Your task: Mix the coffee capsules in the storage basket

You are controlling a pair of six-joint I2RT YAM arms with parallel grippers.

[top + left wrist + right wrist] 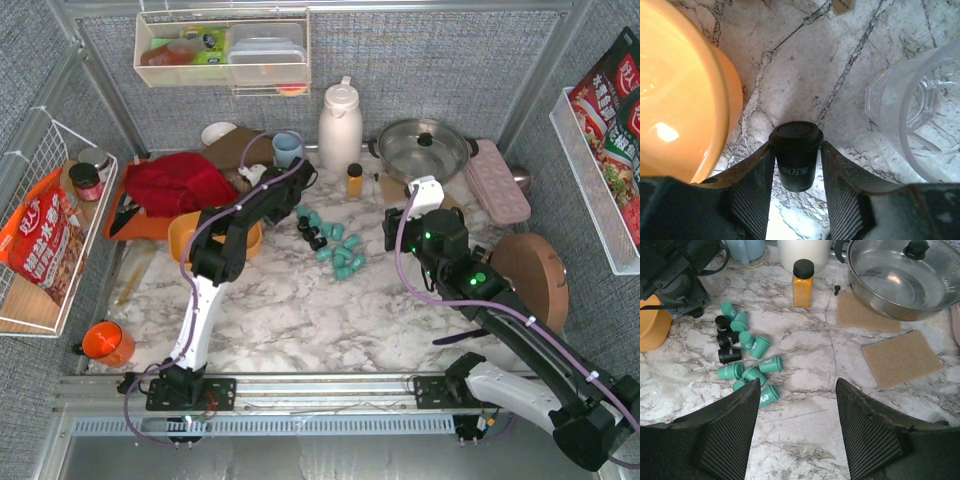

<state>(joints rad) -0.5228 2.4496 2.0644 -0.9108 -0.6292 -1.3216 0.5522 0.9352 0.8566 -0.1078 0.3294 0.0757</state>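
Note:
My left gripper [796,150] is closing on an upright black coffee capsule [796,160] just above the marble top. The orange storage basket [680,100] is to its left, and a clear jug [920,115] to its right. In the top view the left gripper [297,180] is just right of the basket [185,235]. A heap of teal capsules [755,372] and a few black ones [727,342] lies on the table, not in the basket; it also shows in the top view [335,248]. My right gripper [797,385] is open and empty, just right of the heap.
An amber bottle [802,284], a white thermos [340,125] and a steel pot [420,148] stand behind the heap. Two brown pads [900,357] lie to the right. A red cloth [180,183] lies at the back left, an orange mug [105,343] at the front left.

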